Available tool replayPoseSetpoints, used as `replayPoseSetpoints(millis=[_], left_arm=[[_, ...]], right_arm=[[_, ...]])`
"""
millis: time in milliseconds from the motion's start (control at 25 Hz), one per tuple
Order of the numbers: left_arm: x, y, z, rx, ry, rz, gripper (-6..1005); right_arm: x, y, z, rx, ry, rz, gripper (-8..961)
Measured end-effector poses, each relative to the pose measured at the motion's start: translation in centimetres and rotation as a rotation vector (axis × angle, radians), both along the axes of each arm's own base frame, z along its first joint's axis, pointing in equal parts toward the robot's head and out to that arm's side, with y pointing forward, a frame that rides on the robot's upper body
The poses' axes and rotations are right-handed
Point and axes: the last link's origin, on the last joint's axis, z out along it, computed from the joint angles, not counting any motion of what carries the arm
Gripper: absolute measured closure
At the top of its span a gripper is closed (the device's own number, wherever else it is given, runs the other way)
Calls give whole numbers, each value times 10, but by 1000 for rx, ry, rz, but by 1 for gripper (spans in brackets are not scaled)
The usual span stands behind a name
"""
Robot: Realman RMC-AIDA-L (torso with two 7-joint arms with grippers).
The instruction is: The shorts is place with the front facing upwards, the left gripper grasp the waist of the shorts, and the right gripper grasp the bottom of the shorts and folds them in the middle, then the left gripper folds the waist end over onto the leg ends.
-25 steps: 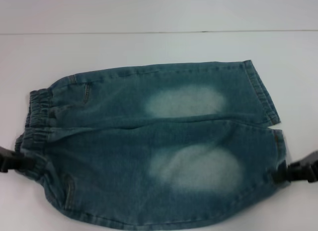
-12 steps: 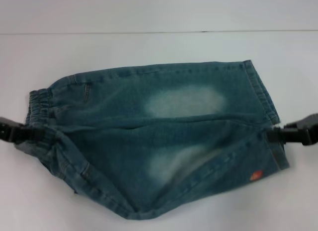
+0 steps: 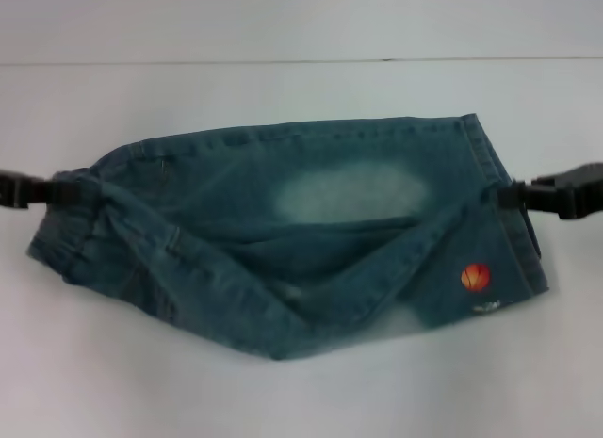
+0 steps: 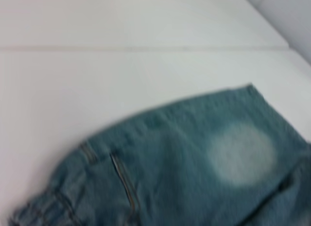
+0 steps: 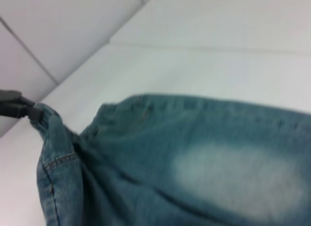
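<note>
Left gripper [image 3: 80, 190] pinching the waist [image 3: 66, 245], right gripper [image 3: 504, 195] pinching the hem (near half raised between them) — lengthwise fold of the shorts [image 3: 311, 231] half-made; waist-over-legs fold remains.

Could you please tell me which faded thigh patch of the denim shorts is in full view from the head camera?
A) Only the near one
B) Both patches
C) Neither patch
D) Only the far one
D: the near leg of the denim shorts is lifted over by both tools, leaving only the far faded patch fully exposed; an orange print shows on the turned side.
</note>
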Motion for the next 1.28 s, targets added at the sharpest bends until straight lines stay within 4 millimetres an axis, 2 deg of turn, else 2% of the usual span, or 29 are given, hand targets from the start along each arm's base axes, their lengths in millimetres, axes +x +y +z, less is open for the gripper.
replayPoseSetpoints(millis=[320,560,1280], left_arm=[[2,13,0,91,-23,-10,906],[1,25,-5,157,-15,-6,905],[-9,40,-9,277,21,22,904]], right_arm=[[4,13,1,102,12,8,914],[7,30,1,189,-11,2,914],[3,62,-2,336,-54,50,913]])
